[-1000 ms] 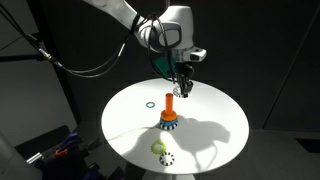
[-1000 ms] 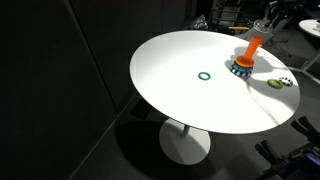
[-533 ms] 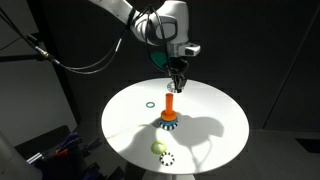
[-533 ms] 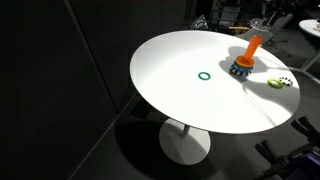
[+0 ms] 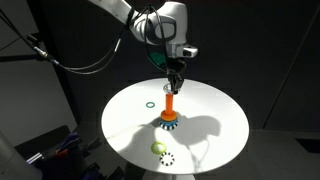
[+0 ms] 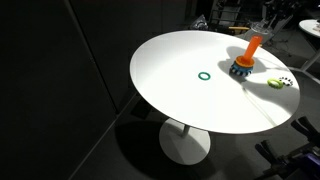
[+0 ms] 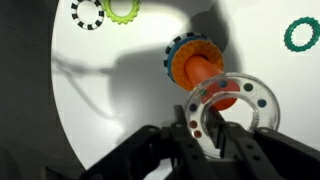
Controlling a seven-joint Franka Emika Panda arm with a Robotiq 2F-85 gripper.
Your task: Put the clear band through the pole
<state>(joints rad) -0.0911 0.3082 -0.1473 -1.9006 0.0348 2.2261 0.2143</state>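
Clear band (image 7: 262, 98) pinched in closed end effector (image 7: 212, 128), arm (image 5: 120, 12) reaching straight down, poised just above pole (image 5: 170, 104)

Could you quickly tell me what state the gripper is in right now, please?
Gripper: shut on the thin, see-through clear band, holding it over the short upright orange pole.
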